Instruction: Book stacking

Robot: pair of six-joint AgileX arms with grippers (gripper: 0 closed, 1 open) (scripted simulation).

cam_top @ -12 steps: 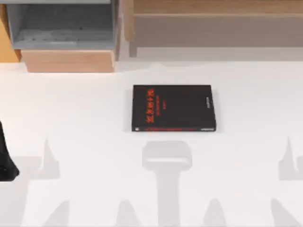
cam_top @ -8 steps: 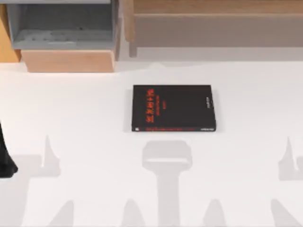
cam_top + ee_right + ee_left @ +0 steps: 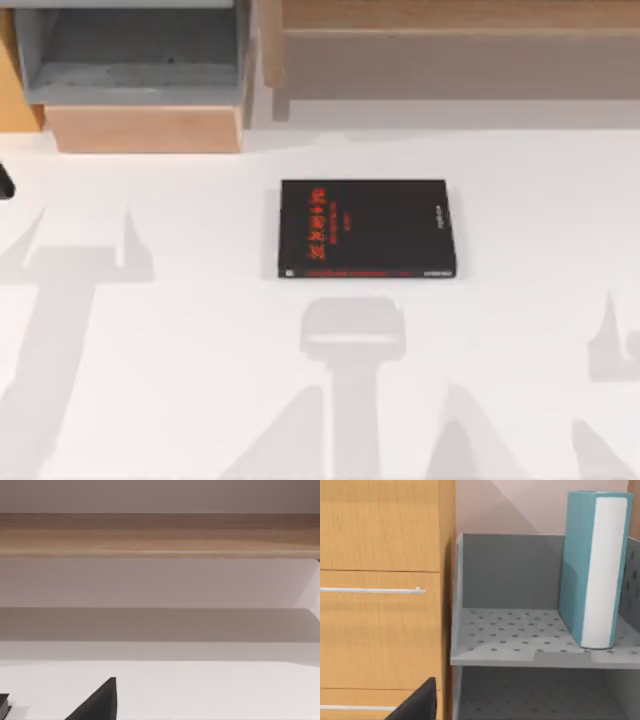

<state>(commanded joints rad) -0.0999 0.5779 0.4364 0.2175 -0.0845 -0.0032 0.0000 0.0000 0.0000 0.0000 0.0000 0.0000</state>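
A black book point(image 3: 366, 228) with red lettering lies flat in the middle of the white table. One corner of that black book point(image 3: 4, 705) also shows in the right wrist view. A teal book point(image 3: 592, 570) with white page edges stands upright on the upper level of a grey perforated shelf point(image 3: 520, 635), at that level's side wall. My left arm point(image 3: 5, 183) is a dark bit at the table's far left edge, level with the black book's far edge. Part of my left gripper point(image 3: 417, 702) faces the shelf, well short of the teal book. My right gripper point(image 3: 97, 702) hangs over bare table.
The grey shelf unit point(image 3: 130, 55) stands at the back left on a wooden base point(image 3: 145, 130). A wooden drawer cabinet point(image 3: 380, 580) sits beside it. A long low wooden shelf point(image 3: 450, 40) runs along the back right.
My left arm has moved along the left edge from the near part of the table toward the back. Its shadows have shifted with it. The black book has not moved.
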